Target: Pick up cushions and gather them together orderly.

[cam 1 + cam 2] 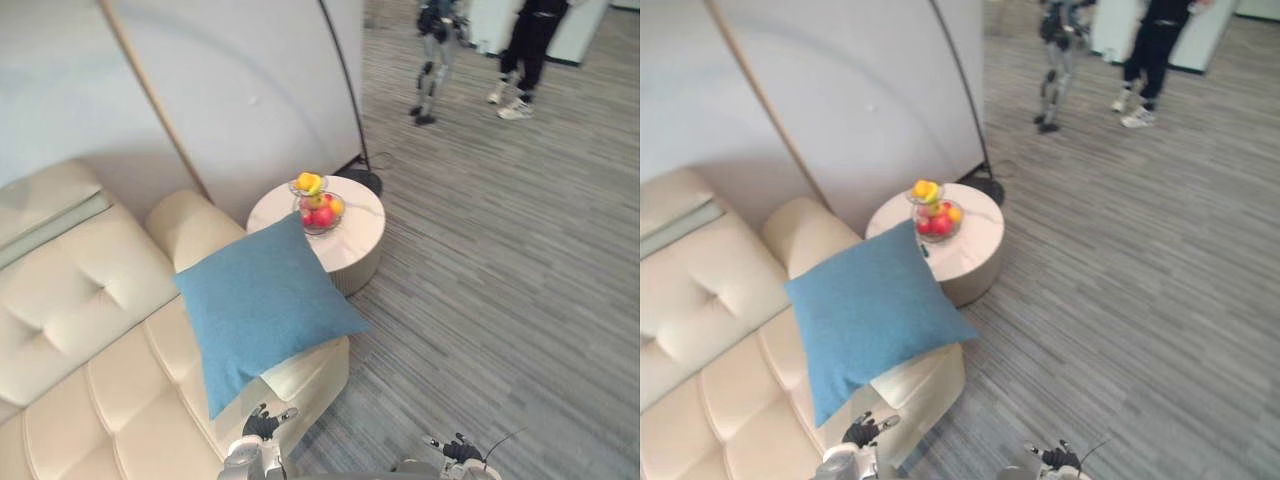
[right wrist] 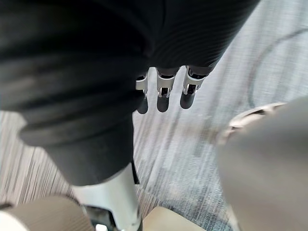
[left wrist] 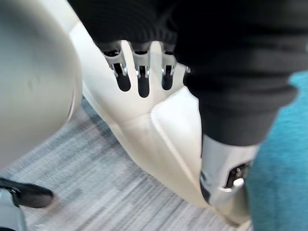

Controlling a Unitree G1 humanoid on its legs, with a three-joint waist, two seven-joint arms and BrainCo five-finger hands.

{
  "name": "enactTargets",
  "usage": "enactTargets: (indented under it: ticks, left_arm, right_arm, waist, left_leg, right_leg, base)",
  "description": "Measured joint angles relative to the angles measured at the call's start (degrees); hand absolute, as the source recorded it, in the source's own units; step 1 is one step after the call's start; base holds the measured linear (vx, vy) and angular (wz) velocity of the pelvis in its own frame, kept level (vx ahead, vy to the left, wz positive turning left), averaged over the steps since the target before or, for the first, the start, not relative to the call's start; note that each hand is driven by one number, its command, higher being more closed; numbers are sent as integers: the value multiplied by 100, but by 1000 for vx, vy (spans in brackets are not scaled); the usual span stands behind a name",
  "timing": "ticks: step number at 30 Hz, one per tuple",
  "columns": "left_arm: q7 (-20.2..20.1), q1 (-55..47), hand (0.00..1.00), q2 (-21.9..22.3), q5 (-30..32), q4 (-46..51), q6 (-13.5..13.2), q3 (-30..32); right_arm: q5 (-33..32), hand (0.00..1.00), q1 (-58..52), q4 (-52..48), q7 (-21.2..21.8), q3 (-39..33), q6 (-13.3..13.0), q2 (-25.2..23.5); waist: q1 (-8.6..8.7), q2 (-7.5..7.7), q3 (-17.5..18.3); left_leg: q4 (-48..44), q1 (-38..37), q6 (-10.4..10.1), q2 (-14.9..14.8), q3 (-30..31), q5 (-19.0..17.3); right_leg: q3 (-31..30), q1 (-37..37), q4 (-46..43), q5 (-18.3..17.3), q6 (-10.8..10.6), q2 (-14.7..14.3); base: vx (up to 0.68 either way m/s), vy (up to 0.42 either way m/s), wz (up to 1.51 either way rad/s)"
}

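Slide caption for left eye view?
Blue cushion on cream sofa beside round table; left hand, right hand open, empty.

Cushion (image 1: 262,305) on sofa (image 1: 90,300); table (image 1: 355,240) just beyond

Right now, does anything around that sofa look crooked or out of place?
Yes: the blue cushion lies askew at the sofa's end, turned corner-up like a diamond and seemingly overhanging the seat edge, its top corner overlapping the round table in the eye views. The fruit bowl stands upright, nothing spilled. The left hand and right hand are open, holding nothing.
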State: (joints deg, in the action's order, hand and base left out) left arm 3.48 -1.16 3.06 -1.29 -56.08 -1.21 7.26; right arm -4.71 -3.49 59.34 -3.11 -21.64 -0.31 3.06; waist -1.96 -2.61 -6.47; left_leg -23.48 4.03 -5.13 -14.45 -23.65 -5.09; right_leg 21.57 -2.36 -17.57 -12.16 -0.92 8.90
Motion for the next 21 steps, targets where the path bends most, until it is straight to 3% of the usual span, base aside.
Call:
enactTargets:
  ticks: [3, 8, 17, 21]
  left_arm:
    - [-10, 64, 0, -50, 18, -27, 31, -213]
    - [-9, 29, 0, -238, 119, -85, 36, -208]
    - [-14, 37, 0, -418, 122, -211, 39, -216]
    - [24, -38, 0, -663, 106, -186, 39, -208]
  right_arm:
    - [-14, 0, 0, 6, -2, -12, 31, -111]
    - [-21, 0, -7, -4, -3, -7, 23, -295]
    - [9, 0, -8, 2, -29, -19, 22, -257]
    - [8, 0, 93, -36, -41, -107, 17, 32]
  waist:
    - [46, 74, -15]
    - [41, 330, -13]
    - [68, 349, 0]
    - [75, 333, -13]
  left_leg:
    - [1089, -128, 115, 267, -772, 109]
    - [1960, -654, 141, 635, -627, 478]
    - [2937, -848, 251, 996, -251, 969]
    - [2980, -790, 297, 1081, -68, 998]
  right_leg:
    - [365, -3, 170, 20, -34, 80]
    - [353, -403, 436, 209, -152, 114]
    - [336, -372, 478, 316, -205, 147]
    - [288, -378, 526, 298, -222, 206]
  base:
    - [69, 78, 108]
    - [40, 63, 33]
    - [-52, 22, 16]
    - [-107, 22, 22]
